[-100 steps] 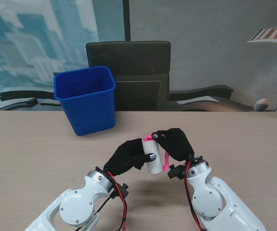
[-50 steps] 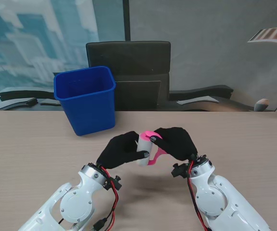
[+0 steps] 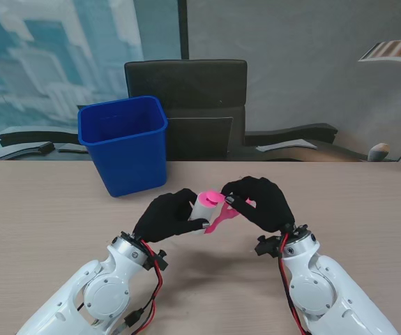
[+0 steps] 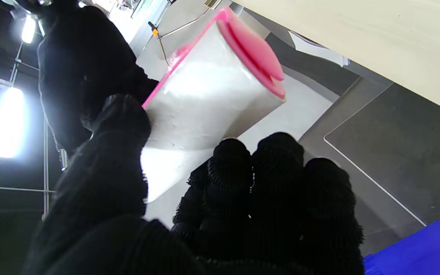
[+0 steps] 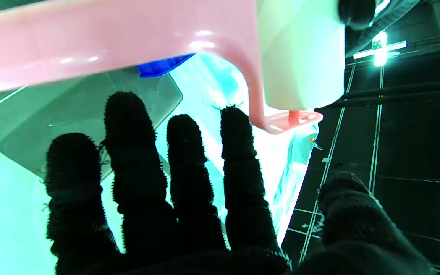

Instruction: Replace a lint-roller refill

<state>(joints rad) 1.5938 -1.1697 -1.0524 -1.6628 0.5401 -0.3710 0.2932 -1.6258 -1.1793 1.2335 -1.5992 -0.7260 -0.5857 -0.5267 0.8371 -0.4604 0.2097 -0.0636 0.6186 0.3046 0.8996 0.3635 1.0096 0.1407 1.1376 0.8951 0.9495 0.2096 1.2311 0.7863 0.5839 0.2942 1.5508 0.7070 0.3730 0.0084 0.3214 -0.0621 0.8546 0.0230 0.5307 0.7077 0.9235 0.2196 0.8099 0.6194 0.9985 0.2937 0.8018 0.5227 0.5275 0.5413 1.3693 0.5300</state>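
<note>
The lint roller (image 3: pixel 214 208) is held in the air above the surface (image 3: pixel 40 209), between both hands, in front of the blue bin (image 3: pixel 125 143). The white refill (image 3: pixel 203 208) is clamped by the left hand (image 3: pixel 169 216), thumb on one side and fingers curled round the other. The pink handle (image 3: pixel 222 219) is beside the open right hand (image 3: pixel 259 202); in the right wrist view its fingers (image 5: pixel 189 160) look spread beside the handle, so the exact contact cannot be told. The refill is judged light, a paper tube that may crush and a sticky skin; hold by the barrel. The handle is judged stiff, smooth plastic. The wood-look surface is bare near the hands. A dark chair (image 3: pixel 186 98) stands behind the bin.
</note>
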